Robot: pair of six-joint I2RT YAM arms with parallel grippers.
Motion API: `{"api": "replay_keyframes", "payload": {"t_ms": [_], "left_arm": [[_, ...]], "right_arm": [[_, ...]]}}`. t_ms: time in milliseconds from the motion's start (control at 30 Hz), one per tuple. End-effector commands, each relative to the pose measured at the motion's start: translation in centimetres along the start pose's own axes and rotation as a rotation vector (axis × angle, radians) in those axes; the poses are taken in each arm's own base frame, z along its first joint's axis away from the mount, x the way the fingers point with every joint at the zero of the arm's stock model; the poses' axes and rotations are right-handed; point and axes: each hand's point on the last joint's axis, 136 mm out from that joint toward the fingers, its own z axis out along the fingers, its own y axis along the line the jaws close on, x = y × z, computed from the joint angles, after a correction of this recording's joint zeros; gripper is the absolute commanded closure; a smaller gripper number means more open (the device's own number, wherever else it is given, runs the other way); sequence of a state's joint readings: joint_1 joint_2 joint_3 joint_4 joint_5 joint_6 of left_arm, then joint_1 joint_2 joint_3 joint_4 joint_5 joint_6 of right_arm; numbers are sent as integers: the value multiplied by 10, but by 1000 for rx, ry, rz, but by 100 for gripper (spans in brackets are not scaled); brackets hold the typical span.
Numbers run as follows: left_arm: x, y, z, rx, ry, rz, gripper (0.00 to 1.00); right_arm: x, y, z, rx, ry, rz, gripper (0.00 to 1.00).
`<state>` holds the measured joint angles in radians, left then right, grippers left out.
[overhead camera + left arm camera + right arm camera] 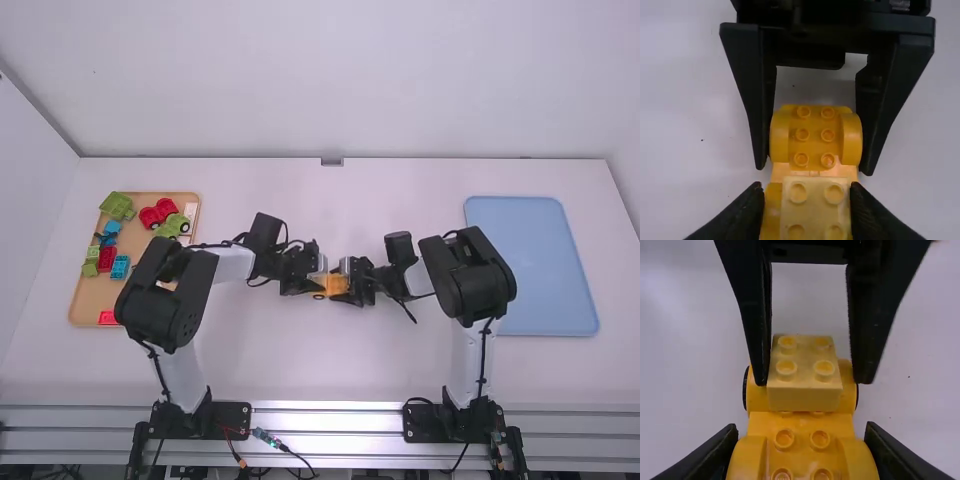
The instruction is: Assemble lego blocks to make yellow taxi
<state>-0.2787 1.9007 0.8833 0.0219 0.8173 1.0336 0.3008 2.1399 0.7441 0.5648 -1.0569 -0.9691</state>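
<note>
Yellow taxi [815, 130] is at the middle of the table [340, 370], where your right gripper [801, 430] grasps one end and your left gripper [806, 187] stands loosely around the pale block [815, 217], one finger apart from it. Please hold this end firmly, center the left fingers, then press the block straight and evenly, because a tilted push could leave its studs badly joined.

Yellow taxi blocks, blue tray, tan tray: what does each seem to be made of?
The yellow blocks look like hard, smooth plastic: crisp moulded studs, with soft highlights. The blue tray looks like matte plastic, evenly coloured with rounded corners. The tan tray could be wood, going by its colour, but no grain shows.
</note>
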Motion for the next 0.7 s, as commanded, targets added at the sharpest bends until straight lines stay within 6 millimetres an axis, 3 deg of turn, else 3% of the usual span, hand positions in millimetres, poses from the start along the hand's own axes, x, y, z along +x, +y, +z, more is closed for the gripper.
{"api": "replay_keyframes", "payload": {"t_ms": [0,67,167,200,433,567,667], "left_arm": [[4,-6,4,22,-5,-36,48],[-1,-6,4,28,-30,-33,39],[-1,-6,4,27,-30,-32,2],[-1,-5,2,22,-31,-32,1],[-11,8,-26,-38,-44,-61,1],[-24,-1,-45,3,-135,11,4],[-24,-5,-49,20,-165,34,28]], "right_arm": [[3,8,3,-26,-10,17,40],[3,8,3,-25,-9,21,40],[3,8,3,-26,-10,18,40],[3,8,3,-26,-9,18,40],[4,7,3,-23,-4,23,40],[4,8,3,-23,-4,22,40],[4,8,3,-24,-4,22,40]]}}
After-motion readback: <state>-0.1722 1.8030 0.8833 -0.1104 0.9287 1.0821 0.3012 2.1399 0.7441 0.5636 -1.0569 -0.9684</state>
